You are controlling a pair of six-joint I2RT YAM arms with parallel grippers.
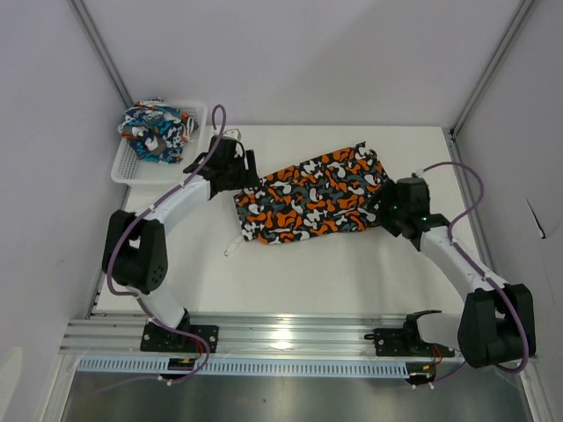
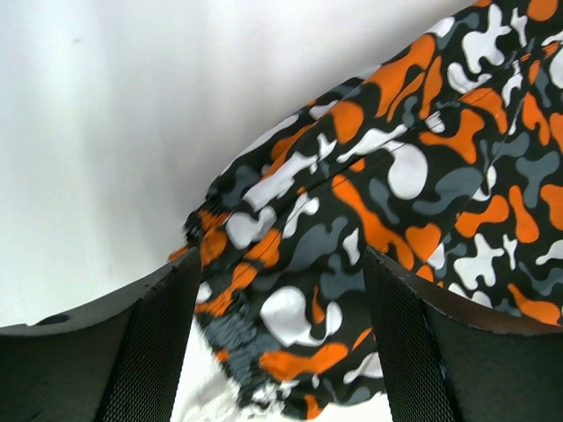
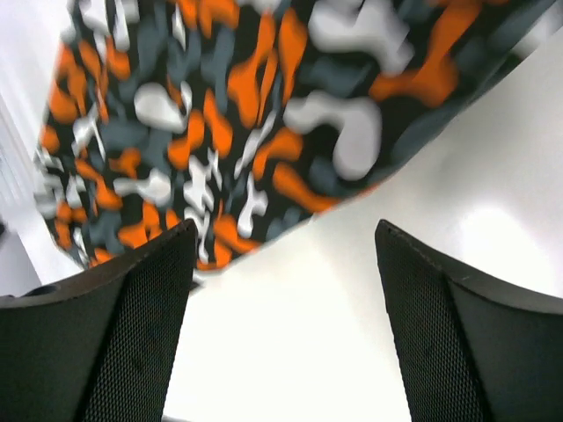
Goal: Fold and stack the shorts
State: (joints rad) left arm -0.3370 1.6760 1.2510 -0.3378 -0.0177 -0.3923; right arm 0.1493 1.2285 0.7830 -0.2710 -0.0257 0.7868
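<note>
The camouflage shorts [image 1: 310,195] lie spread flat on the desk [image 1: 308,272] between both pincers, apparently ready for folding, the left pincer [image 1: 244,173] wide over their gathered end and the right pincer [image 1: 385,207] wide and empty just short of the opposite edge, while the cartoon-print shorts [image 1: 157,130] sit bunched in the mesh basket [image 1: 123,169] beyond the left pincer, and no writing is readable

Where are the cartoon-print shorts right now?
In the top view, the cartoon-print shorts sit bunched in the white mesh basket at the table's far-left corner, just beyond the left gripper.
</note>
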